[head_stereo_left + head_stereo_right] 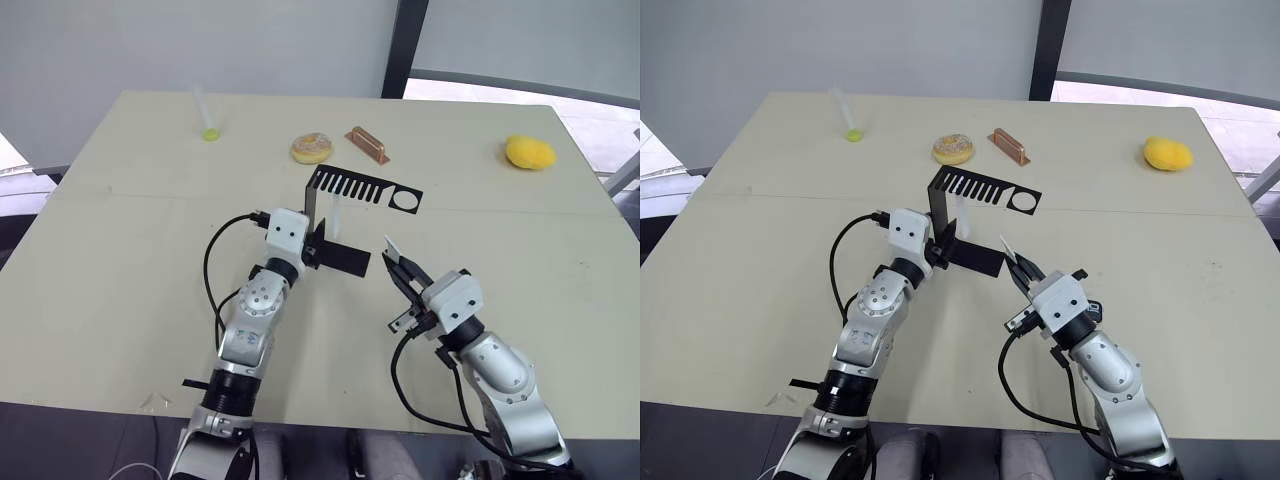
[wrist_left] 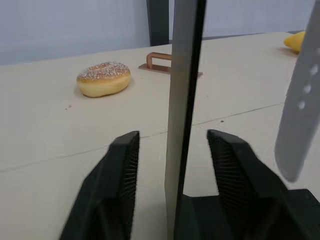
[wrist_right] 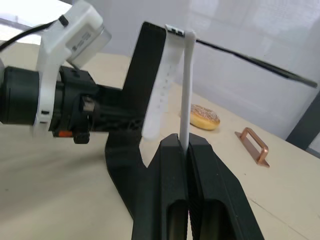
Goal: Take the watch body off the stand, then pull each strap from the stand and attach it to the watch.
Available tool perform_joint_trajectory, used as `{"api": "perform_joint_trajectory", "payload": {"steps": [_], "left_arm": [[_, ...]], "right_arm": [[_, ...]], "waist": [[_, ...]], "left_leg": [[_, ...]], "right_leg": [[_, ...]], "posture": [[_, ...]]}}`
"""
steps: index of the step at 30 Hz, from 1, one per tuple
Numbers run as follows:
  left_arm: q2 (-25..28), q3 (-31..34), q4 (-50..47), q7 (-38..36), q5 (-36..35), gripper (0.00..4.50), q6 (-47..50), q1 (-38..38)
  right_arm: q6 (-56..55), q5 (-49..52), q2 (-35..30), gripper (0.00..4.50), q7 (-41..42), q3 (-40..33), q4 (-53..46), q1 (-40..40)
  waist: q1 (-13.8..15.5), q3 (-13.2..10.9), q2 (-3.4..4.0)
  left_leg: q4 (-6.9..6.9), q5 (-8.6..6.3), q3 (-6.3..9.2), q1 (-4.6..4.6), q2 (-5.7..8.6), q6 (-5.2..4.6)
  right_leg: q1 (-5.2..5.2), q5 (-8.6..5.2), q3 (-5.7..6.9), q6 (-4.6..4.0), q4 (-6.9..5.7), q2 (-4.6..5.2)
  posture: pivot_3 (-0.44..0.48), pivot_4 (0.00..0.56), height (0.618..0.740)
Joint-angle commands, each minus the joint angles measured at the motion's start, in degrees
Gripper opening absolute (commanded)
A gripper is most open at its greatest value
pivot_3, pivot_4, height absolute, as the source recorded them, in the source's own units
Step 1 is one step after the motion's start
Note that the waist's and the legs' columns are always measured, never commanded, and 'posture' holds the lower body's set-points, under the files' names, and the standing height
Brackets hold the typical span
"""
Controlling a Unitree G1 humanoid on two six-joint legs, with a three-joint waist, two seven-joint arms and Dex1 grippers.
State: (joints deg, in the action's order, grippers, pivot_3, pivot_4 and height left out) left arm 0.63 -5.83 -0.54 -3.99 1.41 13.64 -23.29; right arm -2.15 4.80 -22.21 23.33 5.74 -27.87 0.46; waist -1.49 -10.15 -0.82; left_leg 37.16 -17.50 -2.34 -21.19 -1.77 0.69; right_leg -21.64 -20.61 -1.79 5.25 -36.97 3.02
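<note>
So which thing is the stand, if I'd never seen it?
On the beige table, look in front of the sugared donut. The stand is the thin black bracket whose raised top plate has comb-like slots and a round hole.

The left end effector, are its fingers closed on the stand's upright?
No, the left end effector is open, its fingers apart from the stand.

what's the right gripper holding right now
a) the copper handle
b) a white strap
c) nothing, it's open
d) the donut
b: in the right wrist view the right gripper has its two black fingers shut on a thin white strap that rises edge-on from between them, beside the black stand; the donut and the copper handle lie untouched on the table behind.
</note>
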Motion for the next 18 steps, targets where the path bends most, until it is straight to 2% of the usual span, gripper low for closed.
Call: {"api": "perform_joint_trajectory", "payload": {"steps": [1,6,8,12,15,18], "left_arm": [[1.7,0.9,-7.7,-1.6,-0.9,4.44,2.0,2.4],[7.1,3.9,-15.7,-6.3,-3.9,4.44,4.9,9.1],[9.9,5.8,-18.4,-10.3,-7.2,4.44,4.9,11.7],[18.2,11.7,-21.5,-24.6,-20.3,4.44,7.8,14.9],[24.7,16.2,-19.5,-34.6,-31.7,4.44,14.0,12.8],[31.5,16.0,-17.6,-41.9,-37.1,4.44,20.7,9.9]], "right_arm": [[1.2,2.9,-3.1,0.00,4.1,-2.0,-3.8,0.1],[5.2,8.8,-7.7,0.00,8.5,-4.9,-5.6,1.3],[7.9,12.1,-9.6,0.00,10.9,-6.0,-6.3,2.9],[16.6,24.9,-11.5,0.00,13.6,-9.7,-8.5,5.7],[25.5,37.9,-11.9,0.00,14.1,-10.9,-9.7,5.6],[32.5,48.7,-12.9,0.00,14.9,-11.1,-10.3,4.0]], "waist": [[-0.1,0.0,0.00],[-0.1,0.0,0.00],[-0.1,0.0,0.00],[-0.1,0.0,0.00],[-0.1,0.0,0.00],[-0.1,0.0,0.01]], "left_leg": [[0.00,0.00,0.00,-0.01,0.00,0.00],[-0.02,-0.01,0.00,0.01,0.00,-0.02],[-0.02,-0.04,0.00,0.02,-0.01,-0.07],[-0.05,-0.09,0.03,0.01,-0.02,-0.16],[-0.03,-0.15,0.08,0.03,-0.01,-0.26],[-0.04,-0.17,0.16,0.01,0.01,-0.30]], "right_leg": [[0.00,0.00,0.00,0.00,0.01,0.00],[0.02,0.00,-0.01,0.00,0.02,0.03],[0.03,0.00,-0.01,0.00,0.03,0.03],[0.04,-0.01,0.00,-0.02,0.04,0.07],[0.07,-0.02,0.05,-0.04,0.03,0.13],[0.09,-0.04,0.11,-0.07,0.05,0.16]], "posture": [[0.000,0.150,0.740],[0.000,0.150,0.740],[0.000,0.150,0.740],[0.000,0.150,0.740],[0.000,0.150,0.740],[0.000,0.150,0.740]]}}
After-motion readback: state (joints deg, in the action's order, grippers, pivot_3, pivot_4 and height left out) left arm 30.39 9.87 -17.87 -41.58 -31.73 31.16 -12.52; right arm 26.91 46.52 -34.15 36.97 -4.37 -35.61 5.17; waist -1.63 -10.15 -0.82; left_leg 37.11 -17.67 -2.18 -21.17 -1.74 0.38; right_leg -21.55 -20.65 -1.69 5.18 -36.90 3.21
